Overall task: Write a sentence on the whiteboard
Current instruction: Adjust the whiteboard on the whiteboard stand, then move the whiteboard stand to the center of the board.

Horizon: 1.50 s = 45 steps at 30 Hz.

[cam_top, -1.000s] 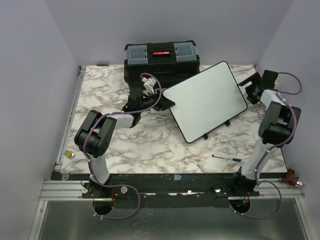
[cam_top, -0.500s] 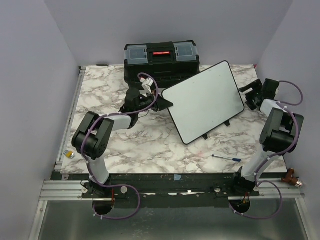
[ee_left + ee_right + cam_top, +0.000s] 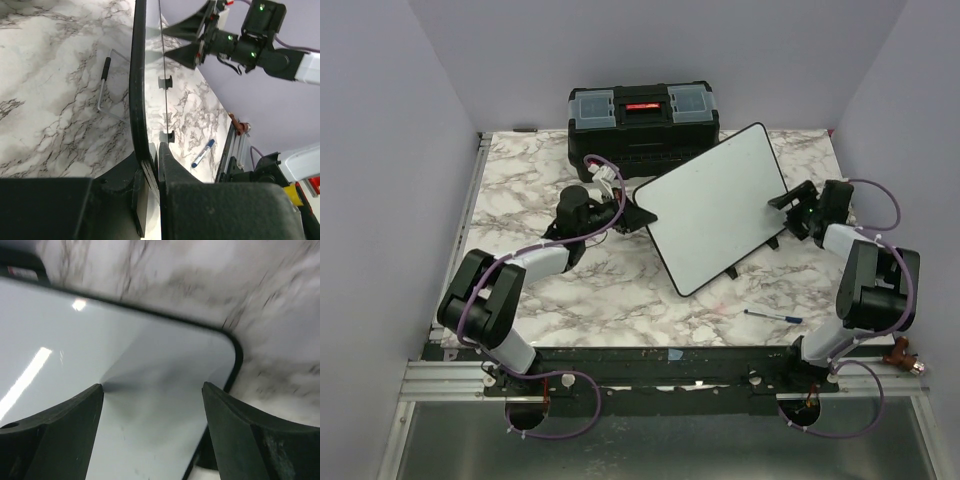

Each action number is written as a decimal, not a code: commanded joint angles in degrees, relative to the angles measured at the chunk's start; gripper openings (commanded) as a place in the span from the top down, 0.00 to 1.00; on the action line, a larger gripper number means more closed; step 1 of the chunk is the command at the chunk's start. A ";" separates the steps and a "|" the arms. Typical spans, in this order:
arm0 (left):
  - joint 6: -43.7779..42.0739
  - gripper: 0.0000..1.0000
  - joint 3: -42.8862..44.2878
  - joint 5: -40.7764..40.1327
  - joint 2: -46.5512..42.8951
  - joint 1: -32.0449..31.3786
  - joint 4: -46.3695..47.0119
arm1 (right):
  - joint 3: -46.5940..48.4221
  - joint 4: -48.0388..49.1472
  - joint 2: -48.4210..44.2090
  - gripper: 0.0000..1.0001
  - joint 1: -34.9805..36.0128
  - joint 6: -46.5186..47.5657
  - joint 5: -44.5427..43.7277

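Whiteboard (image 3: 715, 208) fills the middle of the top view, a little right of centre. It is turned at a slant, so its long sides run from lower left to upper right, with the glossy white face up and a thin black rim around its rounded corners. The left gripper (image 3: 638, 216) is at the board's left corner. In the left wrist view, where the board (image 3: 136, 90) shows edge-on up the frame, the gripper (image 3: 150, 167) has its 2 fingers (image 3: 172, 167) pinched tight on that thin black edge at the bottom centre. The right gripper (image 3: 783, 199) is at the board's right-hand short edge in the top view. In the right wrist view its 2 dark fingers (image 3: 55, 432) stand wide apart at the lower left and lower right, so this gripper (image 3: 152, 425) is open. The board's white face and one rounded corner (image 3: 150, 365) lie between and beyond them, and the blur hides whether either finger touches it. A black toolbox (image 3: 643, 120) stands at the upper centre, just beyond the board's upper left side. A blue pen (image 3: 772, 316) lies on the marble table (image 3: 570, 290) at the lower right, apart from the board. It also shows right of the board's edge in the left wrist view (image 3: 202, 152).
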<state>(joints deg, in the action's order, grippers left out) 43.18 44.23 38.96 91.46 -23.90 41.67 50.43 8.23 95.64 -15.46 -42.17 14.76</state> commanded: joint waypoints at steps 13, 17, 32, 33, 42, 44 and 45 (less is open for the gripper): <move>-6.92 1.00 -2.24 -1.76 -0.28 -1.41 1.57 | -12.93 -10.91 -11.70 0.24 5.49 4.05 -1.19; -6.88 1.00 -2.04 -1.54 -0.19 -1.41 1.42 | -13.53 -8.00 -7.95 0.39 5.53 4.67 1.22; -8.02 1.00 -2.12 -1.87 -1.72 -1.41 -0.36 | -14.26 -7.85 -12.10 0.33 6.41 6.35 2.91; -8.02 1.00 -2.06 -1.83 -1.70 -1.41 -0.36 | -13.99 -8.14 -14.07 0.28 6.39 6.31 1.89; -7.23 1.00 -1.34 -1.48 -0.96 -1.42 0.25 | -11.37 -12.72 -16.63 0.38 6.41 3.99 -10.15; -7.22 1.00 -1.35 -1.43 -0.85 -1.41 0.18 | -11.38 -12.55 -15.48 0.38 6.34 3.53 -10.90; -7.21 1.00 -1.34 -1.36 -0.85 -1.42 0.12 | -11.49 -12.29 -15.03 0.38 6.41 3.27 -11.30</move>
<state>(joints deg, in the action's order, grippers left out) 42.22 42.30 36.03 90.21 -24.51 42.24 38.17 -2.81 78.56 -9.06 -37.52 8.25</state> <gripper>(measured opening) 0.111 0.623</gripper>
